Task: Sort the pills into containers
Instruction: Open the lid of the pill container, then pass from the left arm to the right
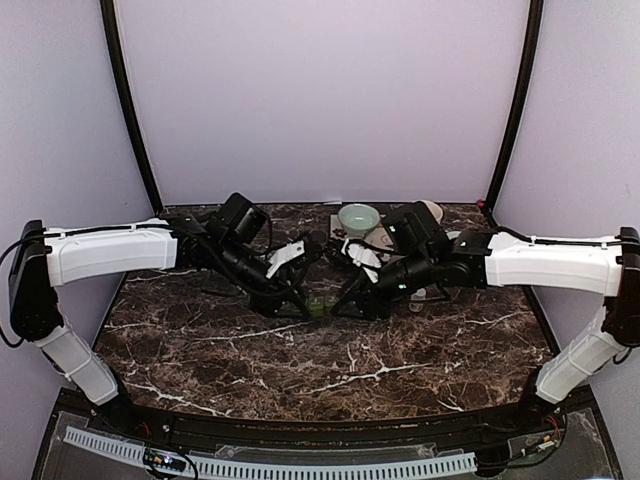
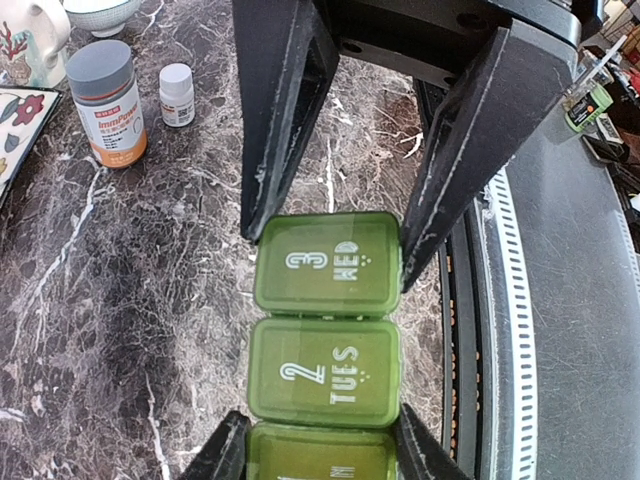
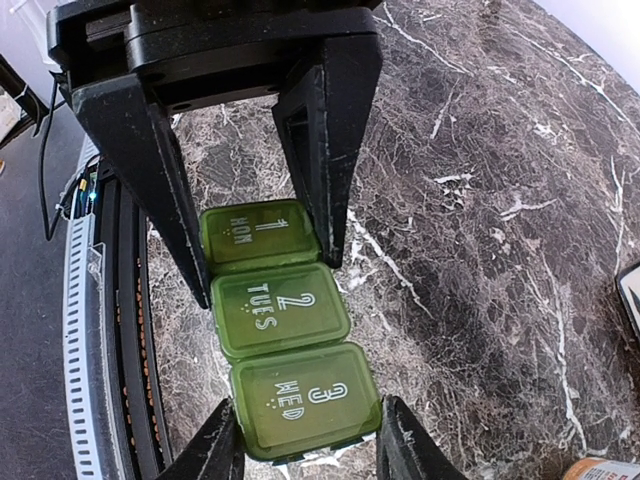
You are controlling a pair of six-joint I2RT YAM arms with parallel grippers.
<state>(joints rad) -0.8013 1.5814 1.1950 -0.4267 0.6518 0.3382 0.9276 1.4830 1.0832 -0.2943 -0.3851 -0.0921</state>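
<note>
A green pill box (image 2: 325, 370) of three compartments marked MON, TUES and WED is held above the marble table, mid-table in the top view (image 1: 318, 305), with all lids down. My left gripper (image 2: 320, 455) is shut on its MON end, one finger on each side. From the opposite side my right gripper (image 3: 305, 450) is shut on the WED end of the pill box (image 3: 285, 330), its fingertips against the side walls. Both grippers meet over the box, left gripper (image 1: 298, 303) and right gripper (image 1: 345, 303). No pills show in any view.
An amber bottle (image 2: 107, 100) with a grey cap and a small white bottle (image 2: 177, 95) stand behind the box. A pale green bowl (image 1: 358, 217) sits at the back, with a white jug (image 2: 30, 40) and a patterned tray (image 2: 15, 120) near it. The table's front rail (image 2: 520, 300) runs close by.
</note>
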